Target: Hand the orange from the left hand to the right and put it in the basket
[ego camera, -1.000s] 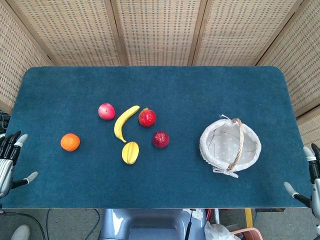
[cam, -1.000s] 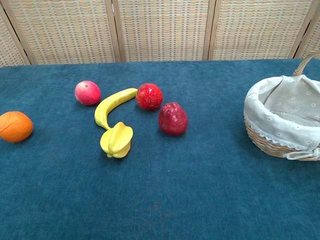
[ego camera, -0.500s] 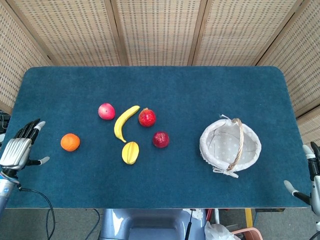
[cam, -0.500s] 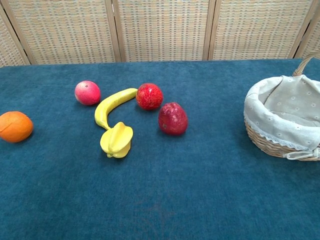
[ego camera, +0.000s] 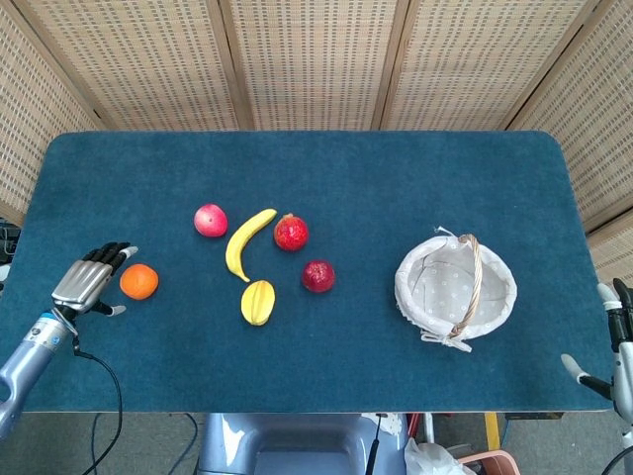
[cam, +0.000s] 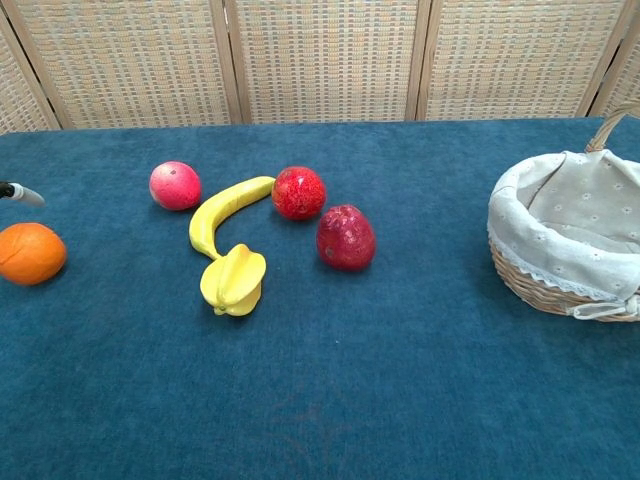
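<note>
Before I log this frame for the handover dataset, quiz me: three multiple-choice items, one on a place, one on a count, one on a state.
1. Where does the orange lie?
A. in the basket
B. on the table, beside the left hand
C. under the banana

2. How many yellow fruits lie on the table?
A. one
B. two
C. four

3. What is the left hand doing?
A. lifting the orange
B. open beside the orange, not holding it
C. resting in the basket

Key: 1 B, the orange sits on the blue table by the left hand, far from the basket. 2 B, the banana and the star fruit. 3 B, its fingers are spread, with the orange resting on the cloth.
</note>
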Motion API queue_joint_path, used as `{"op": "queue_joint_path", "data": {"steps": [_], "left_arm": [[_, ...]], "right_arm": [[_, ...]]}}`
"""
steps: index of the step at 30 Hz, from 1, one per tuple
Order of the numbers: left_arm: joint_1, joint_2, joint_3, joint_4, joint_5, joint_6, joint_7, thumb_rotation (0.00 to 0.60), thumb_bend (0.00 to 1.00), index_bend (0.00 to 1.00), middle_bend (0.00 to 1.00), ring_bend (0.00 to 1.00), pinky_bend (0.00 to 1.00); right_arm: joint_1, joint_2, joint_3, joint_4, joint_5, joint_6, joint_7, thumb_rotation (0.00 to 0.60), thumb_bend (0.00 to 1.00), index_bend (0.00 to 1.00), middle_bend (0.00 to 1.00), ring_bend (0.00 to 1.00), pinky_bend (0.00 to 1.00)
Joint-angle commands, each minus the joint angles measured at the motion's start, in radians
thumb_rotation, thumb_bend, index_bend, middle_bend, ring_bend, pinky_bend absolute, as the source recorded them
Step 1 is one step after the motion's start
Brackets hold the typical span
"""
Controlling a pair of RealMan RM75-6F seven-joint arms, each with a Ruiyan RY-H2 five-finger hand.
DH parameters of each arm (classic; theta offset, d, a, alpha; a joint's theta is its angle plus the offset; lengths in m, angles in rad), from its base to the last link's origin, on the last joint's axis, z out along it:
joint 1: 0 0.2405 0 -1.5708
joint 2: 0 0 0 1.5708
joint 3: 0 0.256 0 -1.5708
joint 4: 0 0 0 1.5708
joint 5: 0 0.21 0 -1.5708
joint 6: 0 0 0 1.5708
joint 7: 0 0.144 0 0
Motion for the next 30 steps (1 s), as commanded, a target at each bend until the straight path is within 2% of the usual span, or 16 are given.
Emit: {"op": "queue_joint_path", "data": {"steps": [1,4,6,9,14,21,26,30], "left_arm": [[-0.019,-0.054,0.026,0.08,0.037,0.032,-0.04,0.6,0.0,0.22,0.18,0.13,0.21],[-0.038,-0.085,0.029,0.119,0.038,0.023,-0.039,0.6,0.03,0.3,0.27,0.2,0.28],[-0.04,-0.103,0.025,0.142,0.035,0.039,-0.044,0.6,0.07,0.39,0.39,0.29,0.36],[-0.037,-0.109,0.018,0.153,0.033,0.081,-0.058,0.6,0.09,0.5,0.5,0.38,0.43],[-0.034,-0.068,0.002,0.097,0.047,0.181,-0.102,0.6,0.11,0.51,0.51,0.39,0.45],[-0.064,0.044,-0.005,-0.138,0.174,0.398,-0.09,0.6,0.12,0.51,0.51,0.39,0.45],[-0.137,0.059,0.011,-0.245,0.288,0.414,-0.016,0.6,0.12,0.52,0.51,0.39,0.43],[-0.23,0.005,0.023,-0.241,0.403,0.395,0.04,0.6,0.12,0.52,0.51,0.39,0.41]], "right_arm": [[-0.002,0.003,0.003,0.0,0.005,0.004,0.01,0.6,0.0,0.0,0.0,0.0,0.0],[-0.004,0.007,0.004,0.002,0.008,0.005,0.022,0.6,0.0,0.0,0.0,0.0,0.0],[-0.004,0.008,0.004,0.003,0.008,0.006,0.026,0.6,0.0,0.0,0.0,0.0,0.0],[-0.005,0.01,0.005,0.003,0.009,0.007,0.031,0.6,0.0,0.0,0.0,0.0,0.0],[-0.005,0.012,0.006,0.004,0.01,0.007,0.037,0.6,0.0,0.0,0.0,0.0,0.0],[-0.004,0.009,0.007,0.004,0.014,0.006,0.03,0.6,0.0,0.0,0.0,0.0,0.0],[-0.001,0.005,0.012,0.004,0.026,0.001,0.016,0.6,0.0,0.0,0.0,0.0,0.0],[0.002,-0.001,0.016,0.005,0.04,-0.005,-0.002,0.6,0.0,0.0,0.0,0.0,0.0]]}}
